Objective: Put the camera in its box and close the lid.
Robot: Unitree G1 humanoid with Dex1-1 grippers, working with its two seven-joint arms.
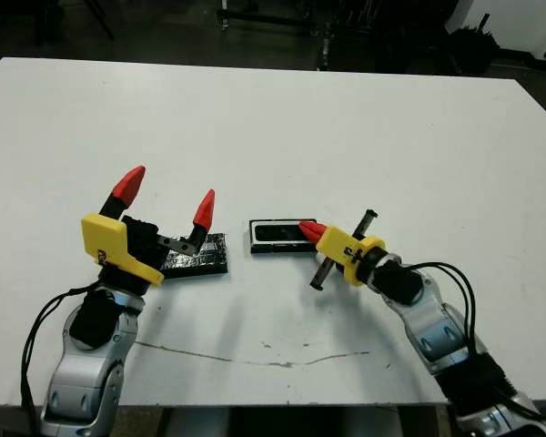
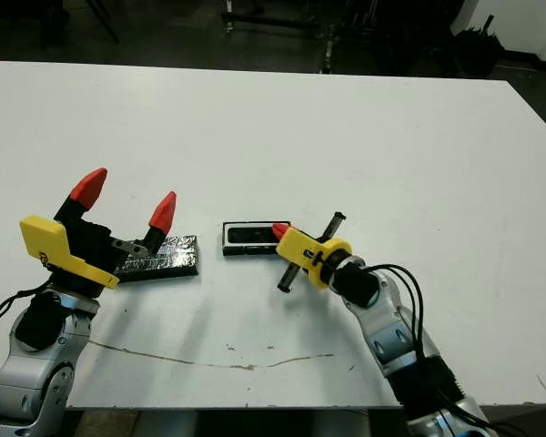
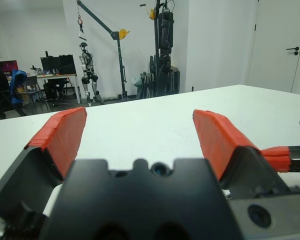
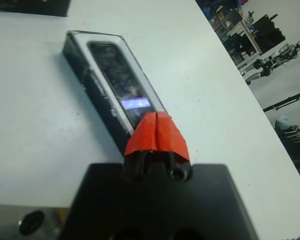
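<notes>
slim glossy black bar camera (image 4: 121, 90) lay inside shallow black-rimmed box (image 1: 278, 236), just ahead of pinched-shut, empty right hand (image 1: 310, 231). left hand (image 1: 164, 202) gaped wide, empty, above speckled black slab lid (image 1: 203, 256); lid closing remained.

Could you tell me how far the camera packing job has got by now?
The camera already lies inside the box. In hand: the right gripper, fingers shut together, has its tip at the box's near end, over the camera. Left to do: the lid lies flat on the table beside the box, with the open left gripper above it, not holding it.
</notes>
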